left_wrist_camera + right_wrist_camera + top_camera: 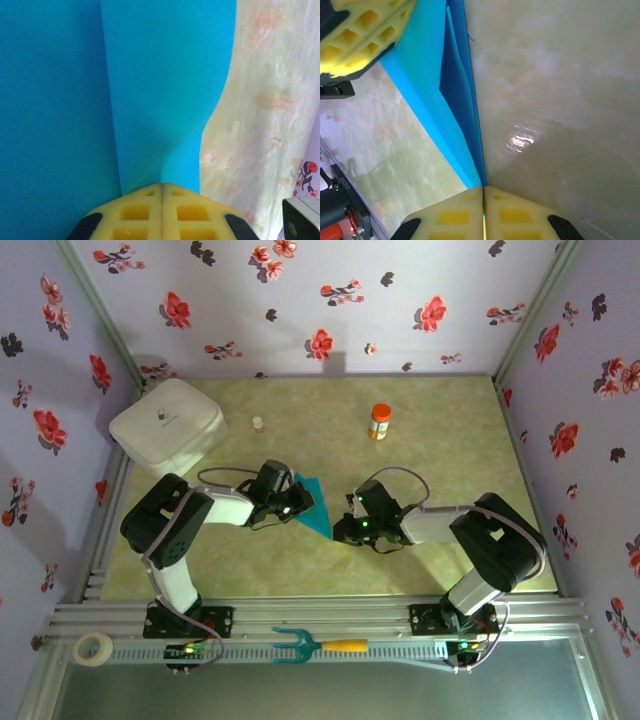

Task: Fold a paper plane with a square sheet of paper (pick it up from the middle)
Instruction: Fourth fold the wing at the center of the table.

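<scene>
A folded teal sheet of paper (315, 510), now a narrow pointed wedge, lies mid-table (430, 440) between 2 robot arms. The left gripper (161, 189) rests fingers-together on its wide part, and the right gripper (483, 189) is closed at its tip; whether either pinches paper I cannot tell. A sideways drag from either would likely slide the layers apart, skewing the crease or tearing the thin tip.

3 lilac walls (330, 300) w/ red flowers (some dark); green marbled tabletop (450, 455).
</scene>
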Controlling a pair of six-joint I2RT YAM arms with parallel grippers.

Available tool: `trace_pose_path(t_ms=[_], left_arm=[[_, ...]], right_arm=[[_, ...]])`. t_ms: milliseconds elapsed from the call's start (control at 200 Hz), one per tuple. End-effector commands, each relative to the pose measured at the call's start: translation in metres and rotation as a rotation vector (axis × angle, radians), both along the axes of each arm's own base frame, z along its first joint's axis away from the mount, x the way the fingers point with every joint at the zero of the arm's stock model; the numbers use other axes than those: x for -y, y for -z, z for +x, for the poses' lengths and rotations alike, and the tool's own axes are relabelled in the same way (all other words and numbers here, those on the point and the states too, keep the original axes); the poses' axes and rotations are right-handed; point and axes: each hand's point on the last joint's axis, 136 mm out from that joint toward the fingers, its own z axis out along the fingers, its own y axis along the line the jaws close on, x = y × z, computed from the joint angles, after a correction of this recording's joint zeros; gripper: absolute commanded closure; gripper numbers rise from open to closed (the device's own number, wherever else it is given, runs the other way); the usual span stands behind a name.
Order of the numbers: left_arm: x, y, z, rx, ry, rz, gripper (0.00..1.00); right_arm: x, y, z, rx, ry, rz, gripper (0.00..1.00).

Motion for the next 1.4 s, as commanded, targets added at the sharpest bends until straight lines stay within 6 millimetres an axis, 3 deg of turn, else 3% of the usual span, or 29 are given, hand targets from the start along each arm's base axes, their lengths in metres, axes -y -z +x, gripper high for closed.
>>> trace_pose_path(t_ms=[0,300,555,705,820,1110,1395], left_arm=[[-0.033,0.034,-0.014,-0.075,-0.047,0.138,0.96],[-0.032,0.032,-0.013,-0.069,-0.045,0.137,0.96],[-0.032,0.033,-0.014,-0.068,-0.036,0.138,0.96],[-0.030,0.033,-0.015,-0.068,-0.031,0.136,0.96],[-0.029,0.032,-0.015,-0.067,-0.029,0.135,0.96],[-0.028,0.033,-0.014,-0.069,-0.029,0.131,0.96],[-0.028,0.032,-0.013,-0.068,-0.032,0.132,0.96]], right_arm=[[0.034,0.034,-0.040,-0.162,0.006,-0.161,0.90],[0.037,0.030,-0.041,-0.154,0.010,-0.179,0.91],[0.028,-0.022,-0.010,0.014,0.043,-0.123,0.91],[-0.003,-0.056,0.014,0.077,0.016,0.024,0.94],[-0.031,-0.065,0.027,0.058,-0.033,0.092,0.96],[-0.060,-0.043,0.050,0.018,-0.068,0.068,0.97],[-0.060,-0.030,0.048,0.016,-0.098,-0.030,0.97]])
